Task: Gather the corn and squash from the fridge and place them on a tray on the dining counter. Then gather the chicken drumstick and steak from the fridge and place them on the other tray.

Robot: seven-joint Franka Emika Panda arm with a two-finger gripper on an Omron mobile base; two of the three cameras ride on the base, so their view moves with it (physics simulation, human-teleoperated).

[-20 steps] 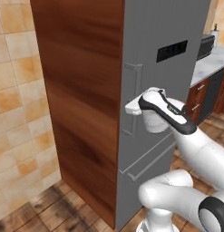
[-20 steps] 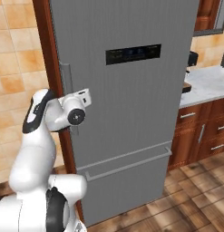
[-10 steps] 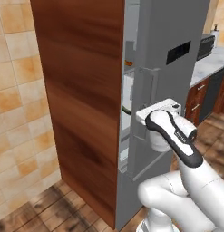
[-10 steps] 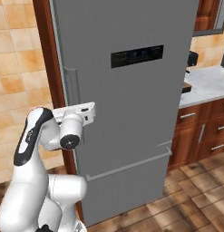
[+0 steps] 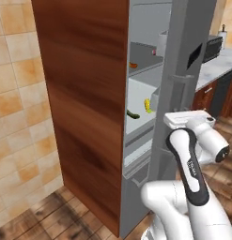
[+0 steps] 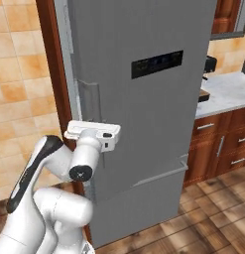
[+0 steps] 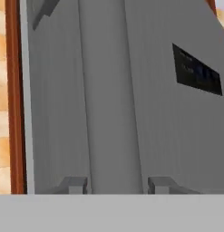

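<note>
Door (image 6: 144,114) swung wider vs half second ago; shelves now exposed. Gripper (image 7: 117,185) clamped on handle (image 7: 111,104), fingertips (image 7: 73,185) either side. Corn (image 5: 148,105) on middle shelf, 10 o'clock of hand. Keep pulling before reaching in.

the fridge door (image 6: 153,99) looks like smooth, matt grey metal. the side panel (image 5: 84,103) is glossy dark wood, and the wall tiles (image 5: 14,93) look glazed.
</note>
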